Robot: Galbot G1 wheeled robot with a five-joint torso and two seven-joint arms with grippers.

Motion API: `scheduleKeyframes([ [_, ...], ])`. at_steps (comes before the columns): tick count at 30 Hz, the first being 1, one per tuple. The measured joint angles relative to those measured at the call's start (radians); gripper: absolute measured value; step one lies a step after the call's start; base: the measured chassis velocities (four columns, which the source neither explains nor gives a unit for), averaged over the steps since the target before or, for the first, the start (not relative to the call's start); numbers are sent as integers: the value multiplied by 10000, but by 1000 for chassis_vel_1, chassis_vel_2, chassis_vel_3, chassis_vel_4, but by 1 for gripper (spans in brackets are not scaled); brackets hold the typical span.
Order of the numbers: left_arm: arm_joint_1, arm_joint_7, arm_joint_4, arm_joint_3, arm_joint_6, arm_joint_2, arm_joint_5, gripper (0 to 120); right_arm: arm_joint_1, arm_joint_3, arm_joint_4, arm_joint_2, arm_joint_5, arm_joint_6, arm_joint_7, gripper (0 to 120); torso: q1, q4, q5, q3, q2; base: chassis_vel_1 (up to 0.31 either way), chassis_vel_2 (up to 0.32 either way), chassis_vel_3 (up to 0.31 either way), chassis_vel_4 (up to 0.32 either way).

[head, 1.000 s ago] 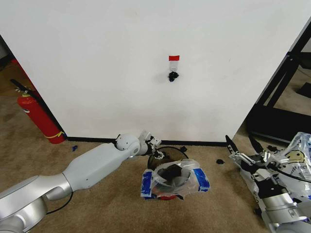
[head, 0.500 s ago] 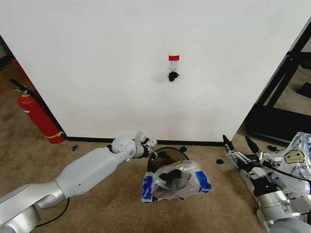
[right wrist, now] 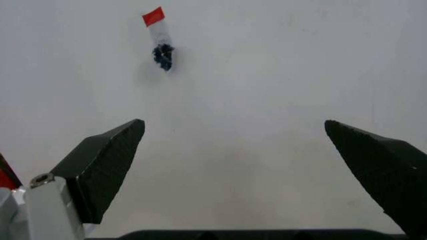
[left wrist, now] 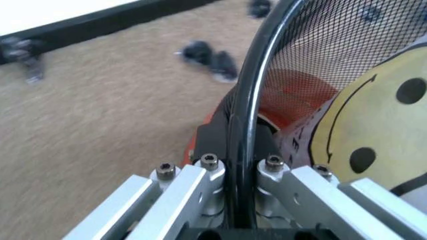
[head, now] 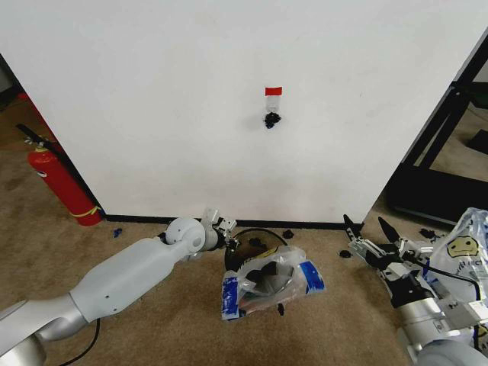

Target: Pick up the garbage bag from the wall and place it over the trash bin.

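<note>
Head view: the wall (head: 191,114) fills the upper part, with a red tag (head: 273,91) and a black clump (head: 271,119) just below it. On the carpet (head: 152,229) in front of the black baseboard (head: 152,219) stands the bin (head: 255,242), and the bag (head: 268,284) lies crumpled over its near side, blue patches at either end, its mouth sagging open toward the camera and only partly covering the rim. The left arm reaches in from the lower left, and the left gripper (head: 229,242) sits at the bin's left rim, near the baseboard. The right gripper (head: 364,232) is well to the right of the bin, high over the carpet, its two dark fingers spread apart and holding nothing. Beside it at the right edge lies a heap of bags (head: 465,252). A fire extinguisher (head: 57,181) stands at the wall's left edge.

Left wrist view: the left gripper's (left wrist: 235,167) metal fingers (left wrist: 200,185) are closed on the bin's (left wrist: 313,60) black rim wire, which runs up between them. Inside the mesh the red base shows, and the bag's (left wrist: 373,130) yellow smiley face presses against the mesh on the inside.

Right wrist view: the right gripper's (right wrist: 267,152) black fingertips (right wrist: 110,155) stand wide apart, pointing at the wall (right wrist: 267,75), with the tag (right wrist: 154,16) and clump (right wrist: 163,55) ahead.
</note>
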Motion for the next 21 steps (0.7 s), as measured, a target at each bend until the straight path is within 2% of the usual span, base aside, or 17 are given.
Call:
scheduleKeyframes([
  [3,298,-1715,-231,-456,0,25,-1306,0,85,-23,-49,6,21,-2,47,100,0,5,-2,0,0,0,0,0,0],
  [4,298,-1715,-231,-456,0,25,-1306,0,85,-23,-49,6,21,-2,47,100,0,5,-2,0,0,0,0,0,0],
  [8,1163,-4036,-760,-1626,-105,-257,-2744,0,176,-26,-4,-39,140,-83,236,100,0,2,-1,0,0,0,0,0,0],
  [10,1502,-4621,-999,-2119,-335,-367,-3141,0,187,-26,22,-73,173,-118,294,100,0,3,-5,1,0,0,0,0,0],
  [11,1832,-5041,-1252,-2659,-616,-489,-3382,0,191,-26,32,-104,183,-144,328,100,0,4,-4,0,0,0,0,0,0],
  [12,1832,-5041,-1252,-2659,-616,-489,-3382,0,191,-26,32,-104,183,-144,328,100,0,4,-4,0,0,0,0,0,0],
  [13,2105,-5375,-1445,-3087,-878,-610,-3539,0,194,-28,36,-116,184,-157,350,100,0,2,1,0,0,0,0,0,0],
  [16,2560,-5887,-1751,-3645,-1360,-797,-3700,0,192,-41,49,-120,185,-176,380,100,0,1,-1,0,0,0,0,0,0],
  [21,3399,-6268,-2216,-4457,-2434,-1047,-3298,0,117,-46,116,-119,183,-211,424,100,0,5,-3,0,0,0,0,0,0],
])
